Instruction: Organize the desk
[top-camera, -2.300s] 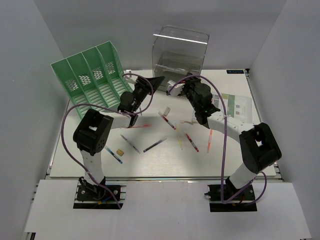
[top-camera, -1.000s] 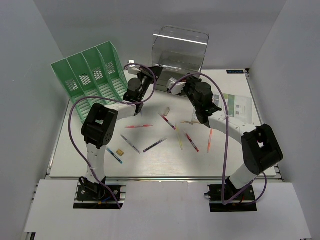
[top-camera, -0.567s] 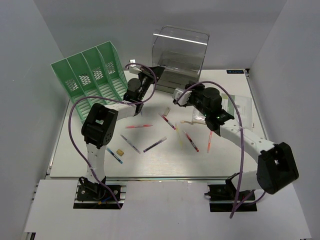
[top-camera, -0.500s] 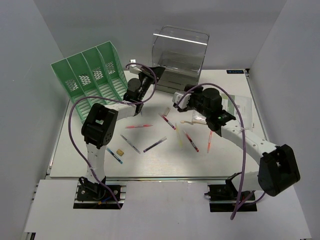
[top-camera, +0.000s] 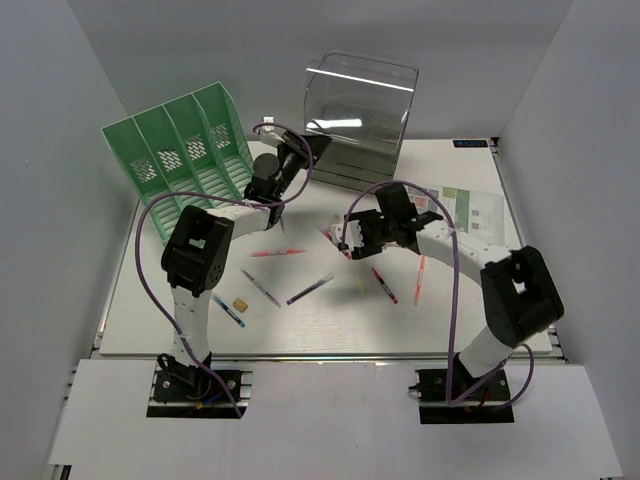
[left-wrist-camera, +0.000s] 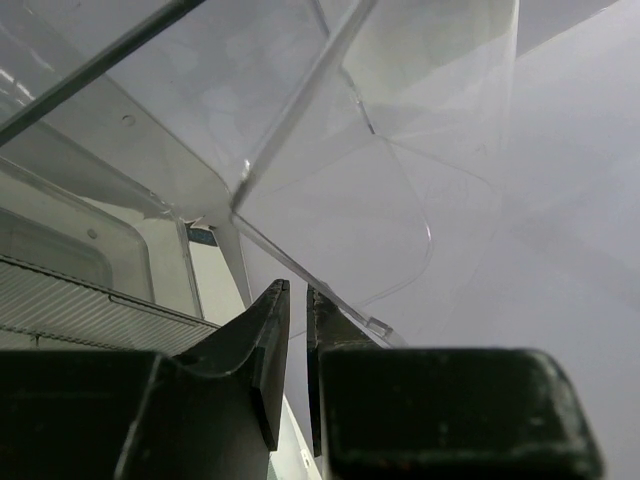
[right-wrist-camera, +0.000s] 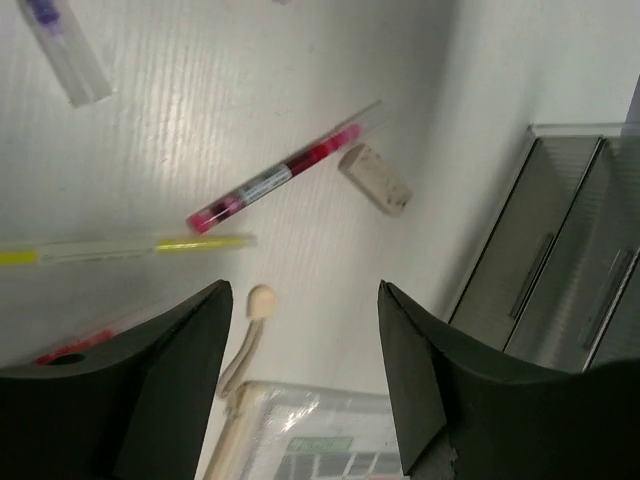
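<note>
Desk (top-camera: 160, 330) lies flat and white between pale grey walls (top-camera: 60, 150), beyond the arms' bases. Since a second ago the right gripper (top-camera: 350, 238) has swung away from the clear drawer box (top-camera: 355, 110) to the middle, its jaws now spread wide over a pink pen (right-wrist-camera: 275, 180) and an eraser (right-wrist-camera: 375, 178), holding nothing. The left gripper (left-wrist-camera: 296, 300) stays at the box's lower corner, fingers nearly together; whether they pinch its clear edge I cannot tell. A green file rack (top-camera: 185, 150) stands far left, with pens scattered mid-surface.
</note>
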